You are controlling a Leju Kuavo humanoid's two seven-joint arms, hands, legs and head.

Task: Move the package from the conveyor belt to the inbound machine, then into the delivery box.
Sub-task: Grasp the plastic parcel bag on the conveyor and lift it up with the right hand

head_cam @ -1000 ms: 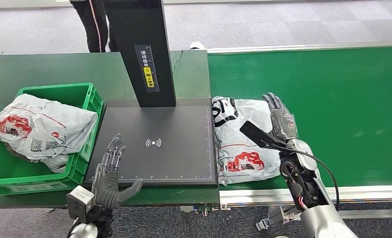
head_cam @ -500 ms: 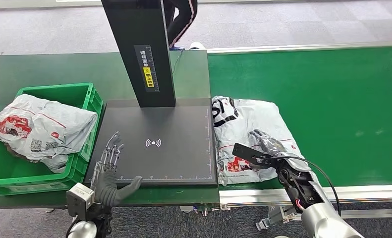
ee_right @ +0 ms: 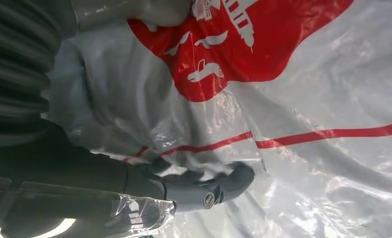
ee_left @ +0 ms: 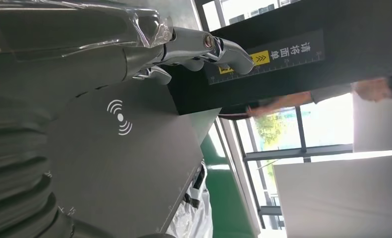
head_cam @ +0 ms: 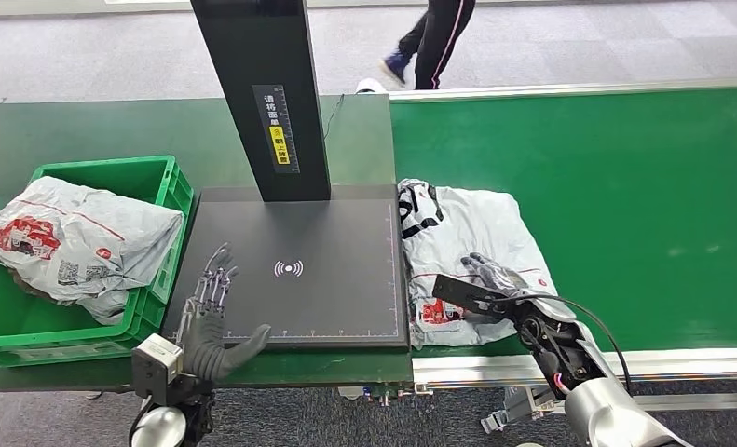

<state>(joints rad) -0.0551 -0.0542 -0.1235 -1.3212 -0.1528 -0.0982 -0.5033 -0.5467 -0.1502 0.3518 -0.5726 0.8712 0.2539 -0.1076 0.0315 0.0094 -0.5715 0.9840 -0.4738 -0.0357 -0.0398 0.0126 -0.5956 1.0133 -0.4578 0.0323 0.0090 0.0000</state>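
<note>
Grey-fingered right robot hand (head_cam: 495, 282) rests on the white plastic package (head_cam: 467, 251), fingers curled into the wrinkled film (ee_right: 198, 178) and gripping it. Package lies on the green conveyor belt (head_cam: 644, 186), its edge touching the black inbound machine (head_cam: 294, 270). Left robot hand (head_cam: 211, 317) hovers over the machine's near left corner, fingers spread, holding nothing. Green delivery box (head_cam: 150, 177) on the bench (head_cam: 85, 126) holds another package (head_cam: 75, 242).
</note>
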